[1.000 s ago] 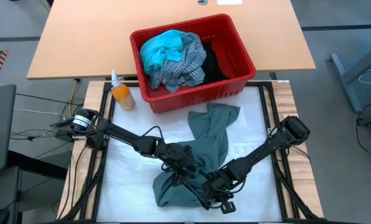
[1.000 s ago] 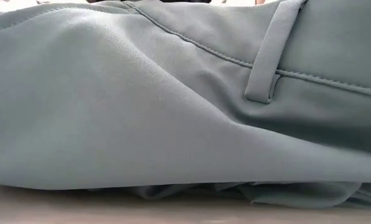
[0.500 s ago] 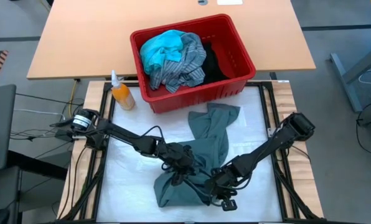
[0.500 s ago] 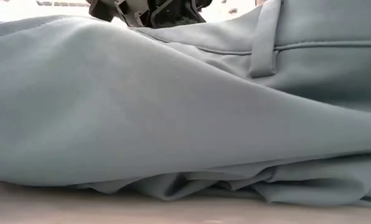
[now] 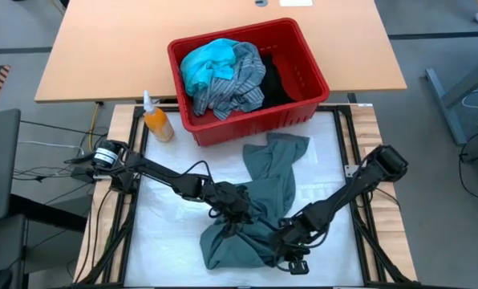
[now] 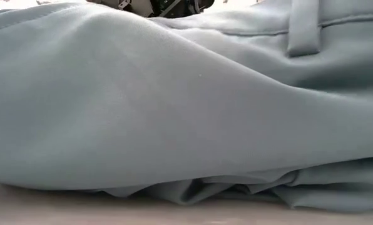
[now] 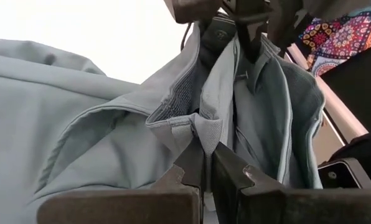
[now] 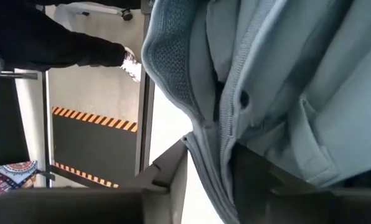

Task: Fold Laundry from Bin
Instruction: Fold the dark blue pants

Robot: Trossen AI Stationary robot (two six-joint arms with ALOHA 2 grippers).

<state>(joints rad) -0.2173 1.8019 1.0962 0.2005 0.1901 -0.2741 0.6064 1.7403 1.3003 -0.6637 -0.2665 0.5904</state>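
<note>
Grey-green trousers (image 5: 273,172) lie on the white mat (image 5: 167,233), legs toward the red bin (image 5: 255,127), waist end bunched near the front edge. That end fills the low view, a belt loop (image 6: 302,28) showing. My left gripper (image 5: 241,215) is shut on the waist end. My right gripper (image 5: 282,243) stands close beside it, fingers apart about the waistband. The bin holds a turquoise garment (image 5: 203,64), a striped shirt (image 5: 232,87) and a black one (image 5: 276,76). My left gripper (image 7: 207,152) pinches a small fold of the waistband's edge (image 7: 204,130) between its two fingertips, coming slanting down from the table's left. The cloth stands up from the fingers, and the rest of the trousers lies on the mat. My right gripper (image 8: 213,180) has the waistband's edge (image 8: 207,155) between its parted fingers. The cloth lies against one finger (image 8: 257,180), and a gap shows beside the other.
An orange spray bottle (image 5: 158,120) stands left of the bin at the mat's far left corner. A wooden table (image 5: 103,48) carries the bin's far part. A person's dark trouser leg shows beyond the table in the right wrist view.
My right gripper has risen a little and shifted toward the table's right edge. The trousers' waist end has been drawn that way with it: in the low view the belt loop has moved right and up. The legs have stayed where they were.
</note>
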